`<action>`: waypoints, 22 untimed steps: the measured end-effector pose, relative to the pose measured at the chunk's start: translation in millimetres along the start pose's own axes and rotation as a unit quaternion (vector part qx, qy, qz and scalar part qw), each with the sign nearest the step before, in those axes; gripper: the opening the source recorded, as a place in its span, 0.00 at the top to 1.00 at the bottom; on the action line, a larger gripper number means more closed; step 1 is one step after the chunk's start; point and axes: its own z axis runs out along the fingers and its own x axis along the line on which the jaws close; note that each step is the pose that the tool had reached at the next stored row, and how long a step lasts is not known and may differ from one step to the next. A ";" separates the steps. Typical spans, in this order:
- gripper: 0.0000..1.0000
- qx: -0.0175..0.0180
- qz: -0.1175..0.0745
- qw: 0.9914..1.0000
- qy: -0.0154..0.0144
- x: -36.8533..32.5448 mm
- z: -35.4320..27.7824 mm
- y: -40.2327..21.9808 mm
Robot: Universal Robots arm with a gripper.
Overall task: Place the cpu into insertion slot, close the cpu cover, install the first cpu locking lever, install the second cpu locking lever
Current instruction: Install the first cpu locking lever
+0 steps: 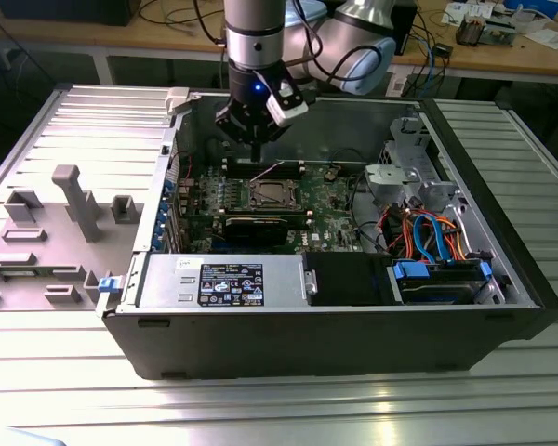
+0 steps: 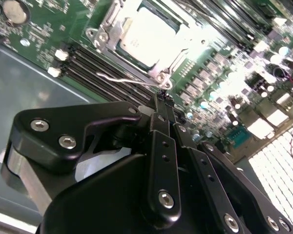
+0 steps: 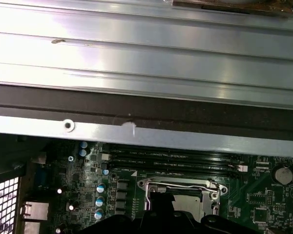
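My gripper point(image 1: 258, 153) hangs inside the open computer case point(image 1: 353, 330), just above the insertion slot point(image 1: 272, 194) on the green motherboard point(image 1: 330, 209), with its fingers point(image 2: 162, 105) pressed together and nothing between them. One cpu point(image 2: 149, 36) lies seated in that slot, with the cpu cover point(image 2: 172, 58) framing it (one thin wire lever point(image 2: 129, 81) runs beside the slot). Near the case's front wall sits one white-and-black label point(image 1: 231, 283), its print too small to read.
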 end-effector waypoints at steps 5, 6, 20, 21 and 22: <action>0.89 -0.003 0.002 1.000 0.000 -6.2 3.1 -0.5; 0.89 -0.003 0.002 1.000 0.000 -6.9 4.0 -0.3; 0.89 -0.004 0.002 1.000 0.000 -14.0 16.2 0.0; 0.89 -0.004 0.002 1.000 0.000 -14.0 16.2 0.0; 0.89 -0.004 0.002 1.000 0.000 -14.0 16.2 0.0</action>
